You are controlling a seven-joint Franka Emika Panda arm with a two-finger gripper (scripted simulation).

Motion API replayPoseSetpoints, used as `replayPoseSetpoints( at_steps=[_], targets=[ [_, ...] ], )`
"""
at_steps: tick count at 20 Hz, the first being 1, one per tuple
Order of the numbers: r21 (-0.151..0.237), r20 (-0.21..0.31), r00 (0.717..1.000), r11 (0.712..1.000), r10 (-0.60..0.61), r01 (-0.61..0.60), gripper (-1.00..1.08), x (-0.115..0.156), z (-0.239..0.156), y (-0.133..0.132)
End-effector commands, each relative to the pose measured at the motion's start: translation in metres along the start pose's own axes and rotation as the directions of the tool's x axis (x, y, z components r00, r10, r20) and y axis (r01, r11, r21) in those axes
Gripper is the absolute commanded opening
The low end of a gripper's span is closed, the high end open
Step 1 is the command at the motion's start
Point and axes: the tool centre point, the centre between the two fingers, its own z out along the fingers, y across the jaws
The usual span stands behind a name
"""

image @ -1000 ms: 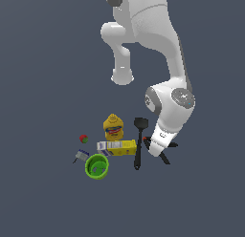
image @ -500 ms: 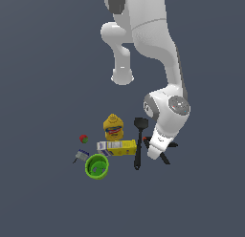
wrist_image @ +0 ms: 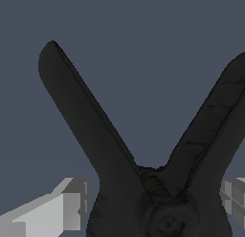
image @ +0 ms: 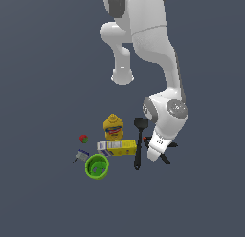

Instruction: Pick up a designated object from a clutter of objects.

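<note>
Straddling the black spring clamp [wrist_image: 143,174], the hand [wrist_image: 148,202] stood with its two grey fingers [wrist_image: 62,207] apart, one on either side of the clamp's pivot, neither visibly touching it. In the exterior view the clamp [image: 165,147] lay at the lower right of the clutter, mostly hidden beneath the hand [image: 157,152], with only its splayed black handles and jaw end showing.

Risk assessment:
- The pivot region was rounded and the handles diverged. Closing on a sloped face would likely squeeze the clamp out of the grip or rotate it.
- Whether the fingers had reached full depth could not be told; a shallow grip would probably slip on lifting.
- A fingertip catching a handle during closure could push the clamp across the counter [image: 43,193].

Surroundings, exterior view:
- The black spatula [image: 139,143] lay just left of the hand, close enough that a sideways shift might knock it.
- The yellow-white box [image: 117,146], mustard bottle [image: 113,127] and green cup [image: 97,166] sat farther left.
- The small red-green ball [image: 83,138] and grey-blue item [image: 80,156] lay at the far left, well apart.

Nothing stood directly above the clamp other than the arm.
</note>
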Motion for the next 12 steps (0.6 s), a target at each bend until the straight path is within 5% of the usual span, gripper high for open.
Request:
replayPoseSetpoints(
  at_steps=[1, 12],
  targets=[
    [0.001, 0.000, 1.000, 1.000, -0.001, 0.001, -1.00, 0.0005, 0.0012, -0.0008],
    [-0.002, -0.002, 1.000, 1.000, 0.000, 0.000, -1.00, -0.0011, -0.0072, 0.0000]
  ],
)
